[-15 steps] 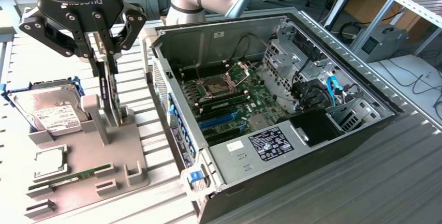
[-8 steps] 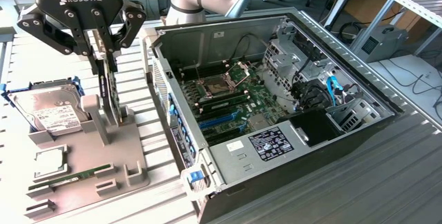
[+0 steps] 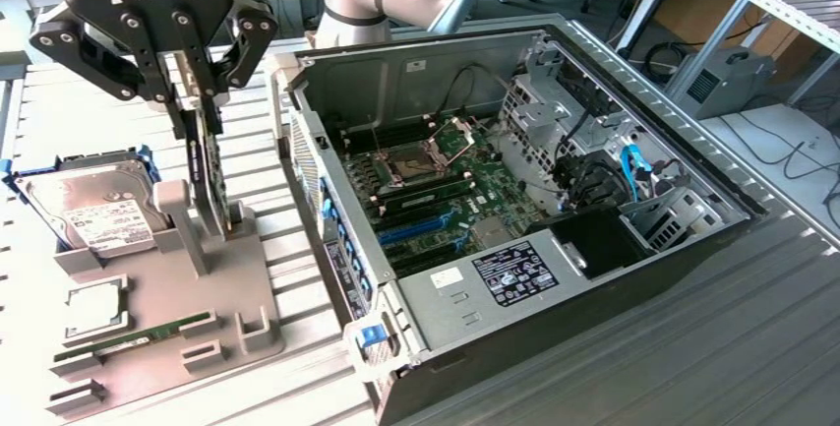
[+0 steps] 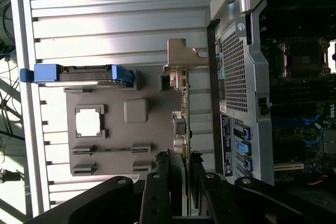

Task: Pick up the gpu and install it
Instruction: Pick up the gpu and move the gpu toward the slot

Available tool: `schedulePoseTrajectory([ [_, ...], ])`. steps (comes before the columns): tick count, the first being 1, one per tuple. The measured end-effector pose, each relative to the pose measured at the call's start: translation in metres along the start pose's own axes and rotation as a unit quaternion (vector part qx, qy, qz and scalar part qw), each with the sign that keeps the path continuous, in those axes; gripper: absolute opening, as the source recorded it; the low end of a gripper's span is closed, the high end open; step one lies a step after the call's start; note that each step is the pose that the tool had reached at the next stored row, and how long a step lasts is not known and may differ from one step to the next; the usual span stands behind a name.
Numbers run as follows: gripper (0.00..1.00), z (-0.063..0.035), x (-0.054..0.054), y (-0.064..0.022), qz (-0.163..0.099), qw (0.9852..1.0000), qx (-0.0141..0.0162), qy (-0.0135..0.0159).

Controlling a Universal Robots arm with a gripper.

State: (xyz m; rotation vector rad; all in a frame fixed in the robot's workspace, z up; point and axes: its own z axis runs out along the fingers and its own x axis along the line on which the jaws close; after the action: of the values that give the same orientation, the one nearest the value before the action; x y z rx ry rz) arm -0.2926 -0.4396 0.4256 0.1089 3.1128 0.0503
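Item 1, gripper: the black Robotiq gripper [image 3: 200, 116] hangs over the flat grey plastic fixture tray [image 3: 197, 288] on the exterior view's left. Its 2 fingers [image 4: 160, 182] are drawn in to a narrow gap, 1 on each face of the card, and pinch the upper edge of the gpu [image 3: 210, 175].

Item 2, gpu: a thin flat black rectangular expansion card, held upright and edge-on in the air above the tray. Its lower end hangs free. In the wrist view the card [image 4: 180, 124] runs out from between the fingers, with its silver metal bracket at the far end.

Item 3, other tray contents: a silver white-labelled hard drive in a blue frame [image 3: 92, 214] leans at the tray's rear corner. A square silver processor chip [image 3: 94, 310] lies flat in a recess. A slim green memory stick [image 3: 132, 339] rests in low clips near the front edge.

Item 4, target: the open grey and black computer case [image 3: 459, 298] lies on its side just beside the tray, on the exterior view's right, with the green motherboard [image 3: 447, 190] exposed. Tray and case both rest on a slatted metal table [image 3: 735, 347].
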Motion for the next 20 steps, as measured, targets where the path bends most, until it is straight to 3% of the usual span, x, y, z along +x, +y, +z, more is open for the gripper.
schedulePoseTrajectory([
  [20, 0.27, -0.0107, 0.000, 0.0003, 0.000, 1.0000, 0.0000, 0.0000],
])
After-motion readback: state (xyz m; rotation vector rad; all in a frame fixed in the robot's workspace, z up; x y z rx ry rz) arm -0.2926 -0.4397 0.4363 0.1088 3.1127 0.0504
